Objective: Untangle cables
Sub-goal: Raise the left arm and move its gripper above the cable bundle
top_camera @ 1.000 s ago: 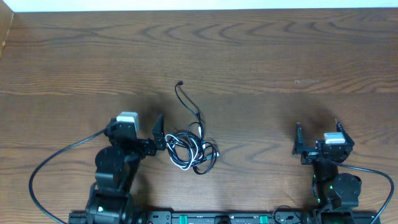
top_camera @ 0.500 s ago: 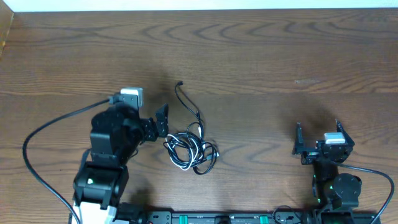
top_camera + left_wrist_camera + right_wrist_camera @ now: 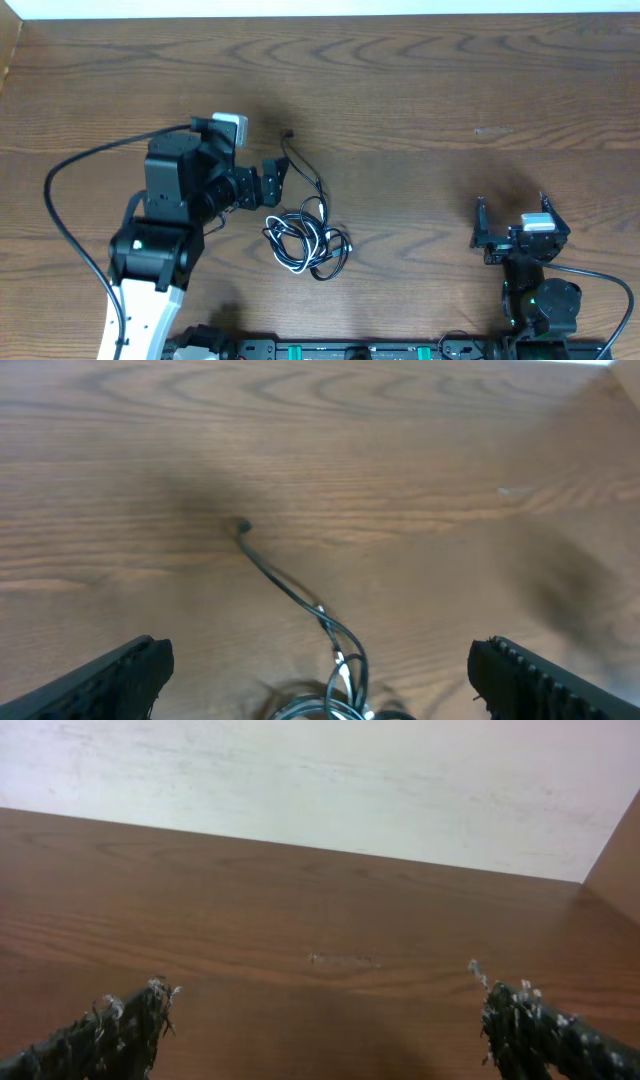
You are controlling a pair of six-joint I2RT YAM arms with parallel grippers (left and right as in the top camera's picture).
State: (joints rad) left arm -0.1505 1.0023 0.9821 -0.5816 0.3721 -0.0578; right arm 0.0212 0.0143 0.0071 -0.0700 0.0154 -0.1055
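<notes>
Light: even, moderately bright
Shadows: soft dark patches on the bench (image 3: 420, 90)
Blur: left wrist view's right side smeared

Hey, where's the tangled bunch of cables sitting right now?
In the overhead view the cables lie tangled near the middle of the table, close beside the open left gripper, with one strand trailing toward the far edge.

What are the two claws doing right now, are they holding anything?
Left gripper: open, holding nothing; the cables lie ungrasped.
Right gripper: open, holding nothing.
</notes>
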